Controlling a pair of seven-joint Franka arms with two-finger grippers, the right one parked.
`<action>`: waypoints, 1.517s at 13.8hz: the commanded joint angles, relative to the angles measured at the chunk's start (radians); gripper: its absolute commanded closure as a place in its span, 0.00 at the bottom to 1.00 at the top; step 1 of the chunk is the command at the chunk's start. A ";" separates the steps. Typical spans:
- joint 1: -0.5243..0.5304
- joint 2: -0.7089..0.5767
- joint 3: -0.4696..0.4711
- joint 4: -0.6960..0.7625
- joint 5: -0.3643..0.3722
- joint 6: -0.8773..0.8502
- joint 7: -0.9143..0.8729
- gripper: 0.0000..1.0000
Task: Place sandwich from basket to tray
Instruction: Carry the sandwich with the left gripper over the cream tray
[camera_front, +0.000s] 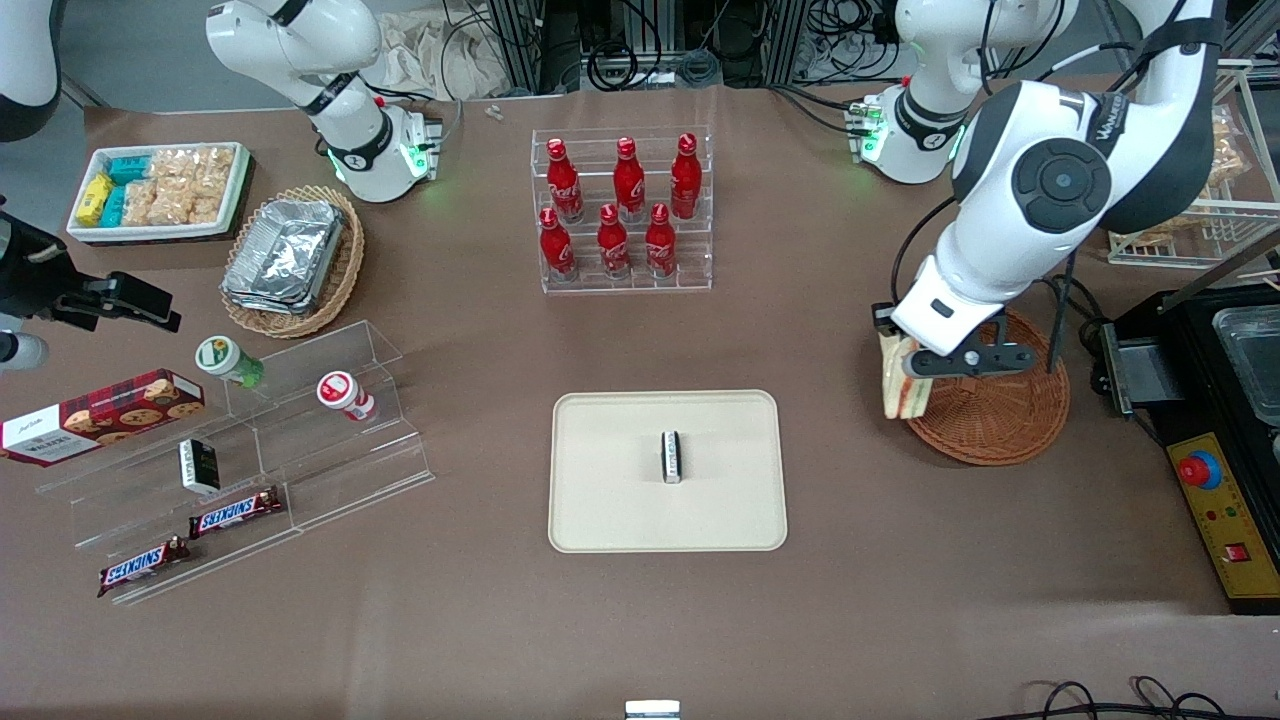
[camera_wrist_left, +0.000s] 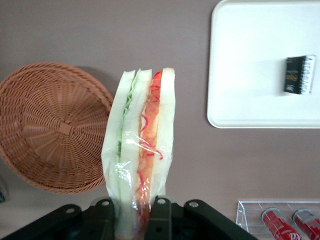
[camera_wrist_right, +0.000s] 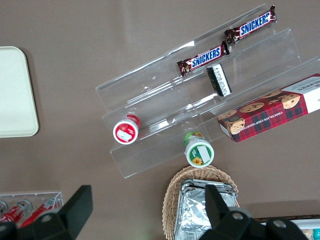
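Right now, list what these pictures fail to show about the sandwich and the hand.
- Sandwich: upper part hidden under the arm, front view.
- Sandwich's gripped end, left wrist view: cut off by the frame edge.
- Hand: shut on the sandwich; its fingertips barely show.
- Basket: part covered by the hand, front view.

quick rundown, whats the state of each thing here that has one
gripper: shut on the sandwich, above the basket's edge
sandwich: wrapped, lifted out of the basket, hanging on edge
basket: empty
tray: flat on the table, one small black packet on it
red bottles: upright in the clear rack, capped
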 joint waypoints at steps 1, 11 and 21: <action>0.006 0.083 -0.068 0.094 0.008 -0.012 0.017 1.00; -0.046 0.370 -0.171 0.114 0.241 0.268 -0.340 1.00; -0.060 0.589 -0.201 0.190 0.362 0.377 -0.414 1.00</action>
